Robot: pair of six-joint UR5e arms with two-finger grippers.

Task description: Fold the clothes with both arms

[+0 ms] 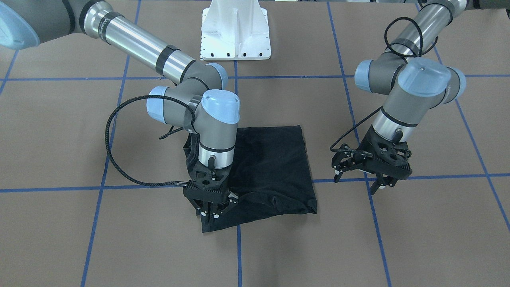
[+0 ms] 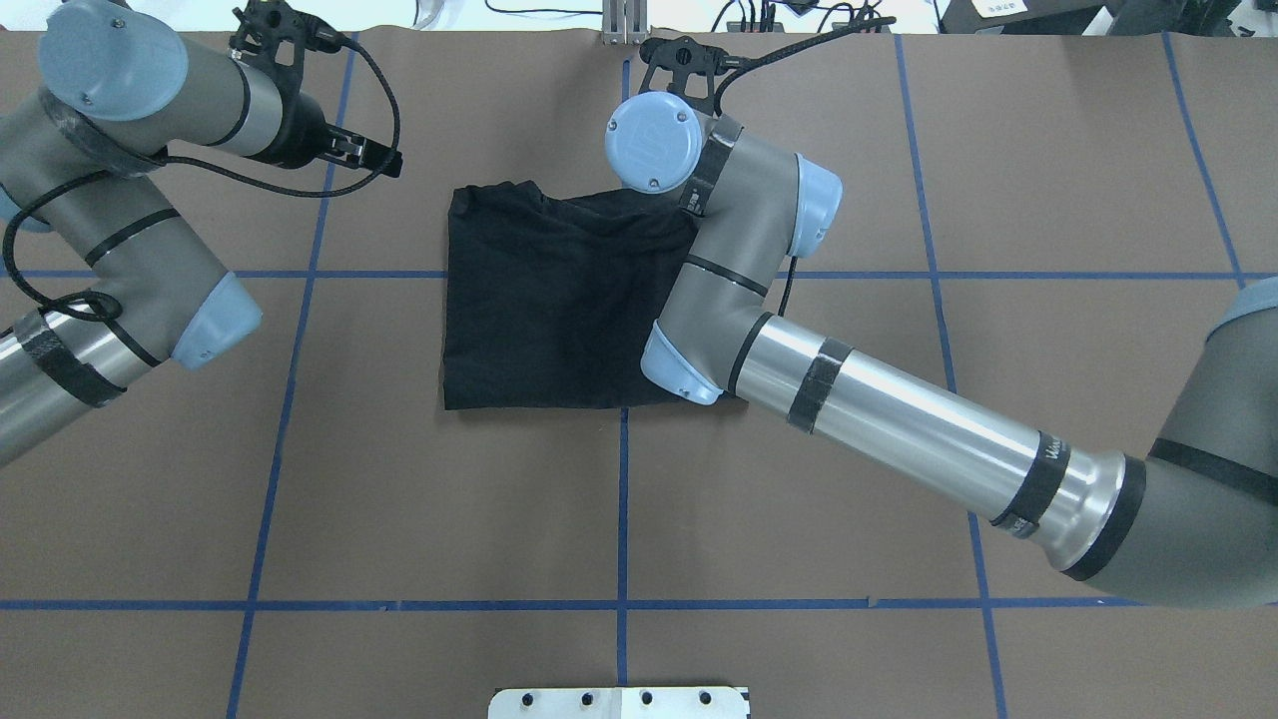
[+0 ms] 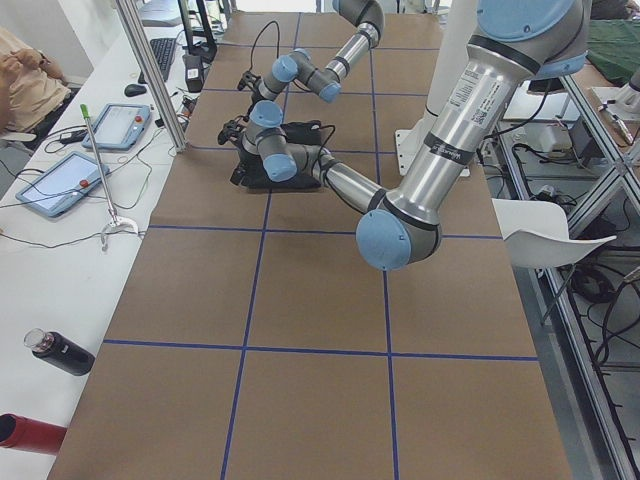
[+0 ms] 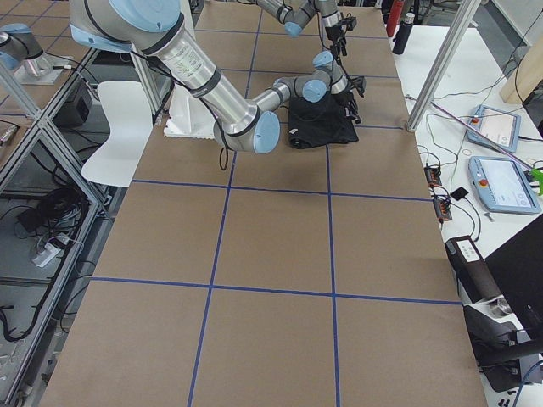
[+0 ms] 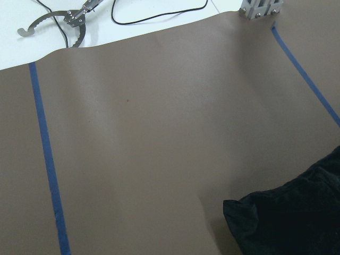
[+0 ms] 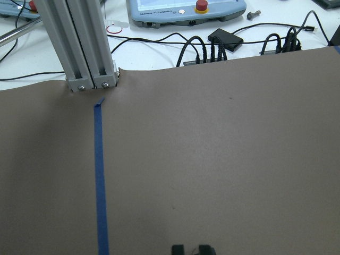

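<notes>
The right black two-finger pincer [image 1: 210,212] points down at lower centre, fingers pressed together; the left black pincer [image 1: 358,178] hangs spread wide, centre right.

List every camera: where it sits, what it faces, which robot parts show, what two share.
Front-facing: across the brown table, looking down at the black T-shirt; silver-grey right arm, left arm, black right gripper, left gripper.
Overhead: behind the robot, facing forward; both arms.
Left: table end; left arm nearest.
Right: opposite end; right arm nearest.
Left wrist: table, T-shirt corner; no gripper.
Right wrist: table, own fingertips.
Front-facing and overhead share the white pedestal base.
</notes>
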